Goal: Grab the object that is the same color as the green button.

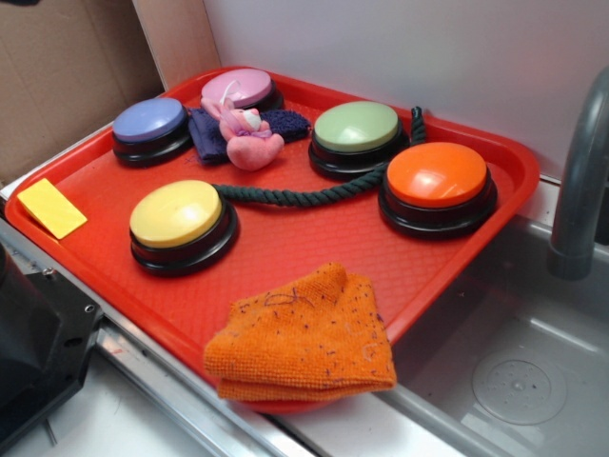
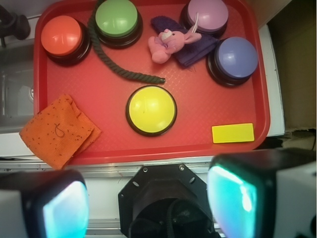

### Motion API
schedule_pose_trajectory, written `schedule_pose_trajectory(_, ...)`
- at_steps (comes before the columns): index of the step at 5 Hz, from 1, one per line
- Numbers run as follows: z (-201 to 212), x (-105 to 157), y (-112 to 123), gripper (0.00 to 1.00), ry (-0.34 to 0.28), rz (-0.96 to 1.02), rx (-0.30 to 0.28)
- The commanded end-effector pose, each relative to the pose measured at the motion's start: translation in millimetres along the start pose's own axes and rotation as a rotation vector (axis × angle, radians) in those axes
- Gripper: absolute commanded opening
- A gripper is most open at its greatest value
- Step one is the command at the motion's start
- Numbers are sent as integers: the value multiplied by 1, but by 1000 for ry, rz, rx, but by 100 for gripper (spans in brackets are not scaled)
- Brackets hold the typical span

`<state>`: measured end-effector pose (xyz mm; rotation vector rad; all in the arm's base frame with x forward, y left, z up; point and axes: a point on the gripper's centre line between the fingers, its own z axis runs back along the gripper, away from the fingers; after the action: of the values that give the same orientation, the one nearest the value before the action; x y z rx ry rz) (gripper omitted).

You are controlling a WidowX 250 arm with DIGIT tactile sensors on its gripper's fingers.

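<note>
Rope [image 2: 119, 69] lies on the red tray [image 2: 198, 114], well ahead of the pincer [image 2: 148, 203] and slightly left, curving round the green button [image 2: 117, 17] toward the yellow button [image 2: 151, 110]. Pincer fingers [image 2: 237, 198] stand wide apart, holding nothing.

Legible text, labels, brands, numbers, signs: none. The domed buttons, the red tray [image 1: 495, 157] and the yellow card [image 2: 233, 133] all show plain, unmarked surfaces.
</note>
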<state>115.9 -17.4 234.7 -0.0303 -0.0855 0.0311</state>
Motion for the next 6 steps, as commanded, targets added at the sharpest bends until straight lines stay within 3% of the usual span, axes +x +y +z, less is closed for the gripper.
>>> schedule_pose_trajectory(1,0,0,0,100,0,0,0)
schedule_pose_trajectory(2,-19,23,-14,100,12,-102,34)
schedule_pose_trajectory(3,-41,43,-23,100,-36,-223,83)
schedule_pose_trajectory(5,-86,83,-23,100,-100,-371,67)
schedule_pose_trajectory(6,-120,98,-30,100,-122,-386,14)
